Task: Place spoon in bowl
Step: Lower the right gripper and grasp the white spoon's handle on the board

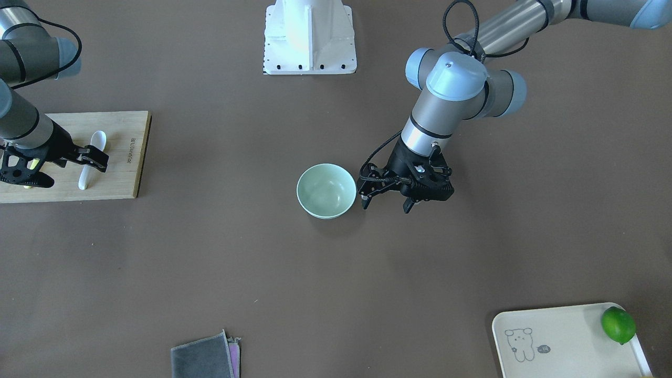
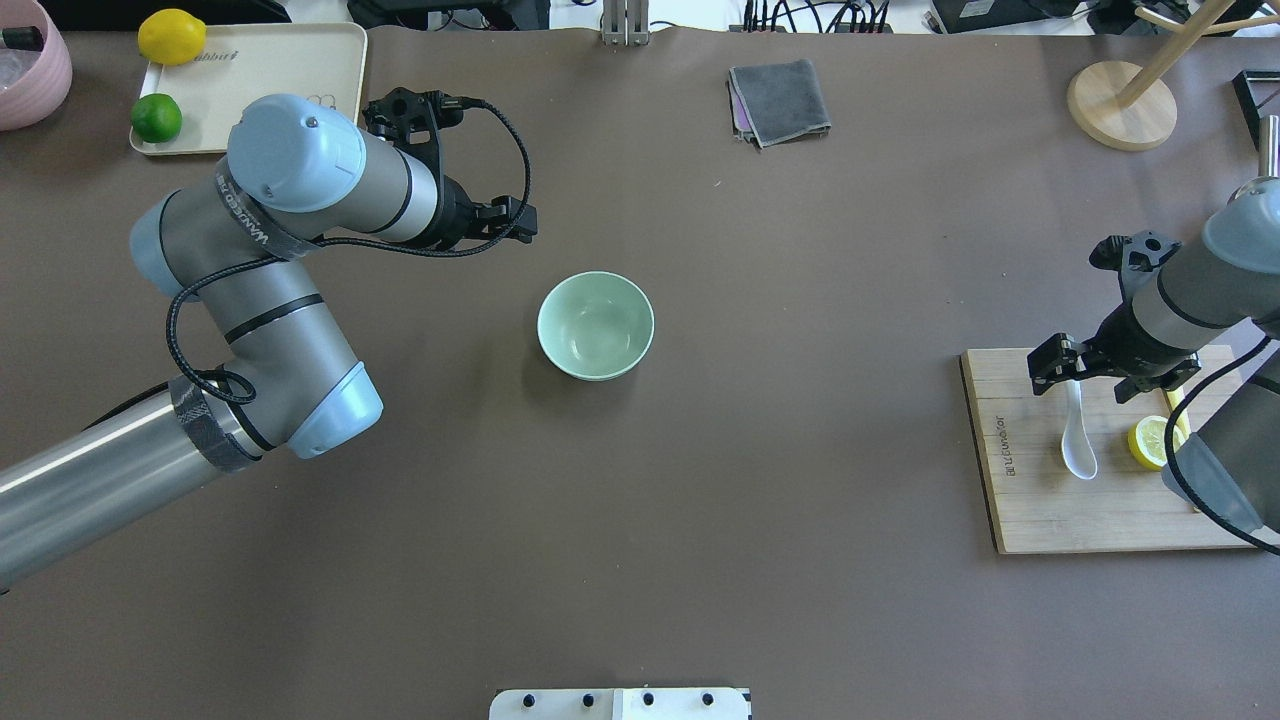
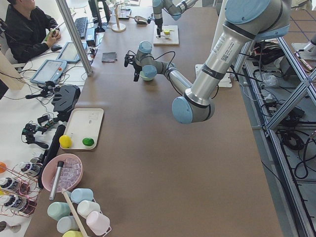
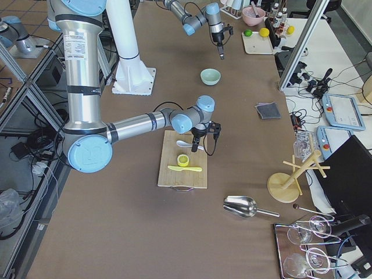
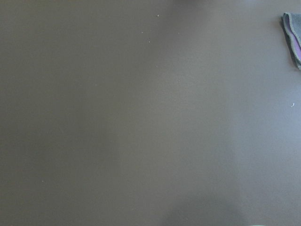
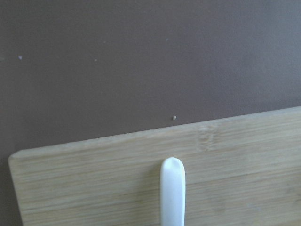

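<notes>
The white spoon (image 2: 1078, 440) lies on the wooden cutting board (image 2: 1050, 510) at the table's right end, scoop towards the robot. It also shows in the front view (image 1: 97, 139). My right gripper (image 2: 1088, 382) is open and hovers over the spoon's handle end; the handle tip (image 6: 172, 188) sits bottom centre in the right wrist view. The mint-green bowl (image 2: 596, 325) stands empty mid-table. My left gripper (image 1: 386, 206) is open and empty, held just beside the bowl (image 1: 326, 190) without touching it.
A lemon half (image 2: 1150, 440) and a yellow knife (image 4: 185, 168) lie on the board beside the spoon. A grey cloth (image 2: 780, 100) lies at the far edge. A tray (image 2: 290, 70) with a lemon and a lime sits far left. A wooden stand (image 2: 1120, 105) is far right.
</notes>
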### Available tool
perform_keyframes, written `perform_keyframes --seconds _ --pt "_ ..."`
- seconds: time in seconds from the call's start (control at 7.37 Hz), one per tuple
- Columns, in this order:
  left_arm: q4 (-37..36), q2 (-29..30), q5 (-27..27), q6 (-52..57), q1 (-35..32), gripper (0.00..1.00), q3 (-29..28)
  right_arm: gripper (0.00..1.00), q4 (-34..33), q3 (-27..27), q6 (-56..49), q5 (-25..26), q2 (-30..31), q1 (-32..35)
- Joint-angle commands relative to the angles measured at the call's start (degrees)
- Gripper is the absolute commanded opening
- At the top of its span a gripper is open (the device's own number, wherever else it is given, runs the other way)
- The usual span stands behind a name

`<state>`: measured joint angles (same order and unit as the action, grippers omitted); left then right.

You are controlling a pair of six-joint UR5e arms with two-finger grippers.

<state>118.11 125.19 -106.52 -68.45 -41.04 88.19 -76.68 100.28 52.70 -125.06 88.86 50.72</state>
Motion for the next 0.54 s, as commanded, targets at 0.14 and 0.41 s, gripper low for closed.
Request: perform_keyframes --seconds 0.14,0.41 --pt "0.01 -0.56 0.0 0.07 0.0 0.98 0.05 0.92 -0.13 -0.26 0.64 1.84 0.26 -0.53" --pt "0.1 -0.73 0.0 0.07 0.0 0.98 0.05 0.71 -0.05 -0.52 2.23 1.84 0.18 -1.14"
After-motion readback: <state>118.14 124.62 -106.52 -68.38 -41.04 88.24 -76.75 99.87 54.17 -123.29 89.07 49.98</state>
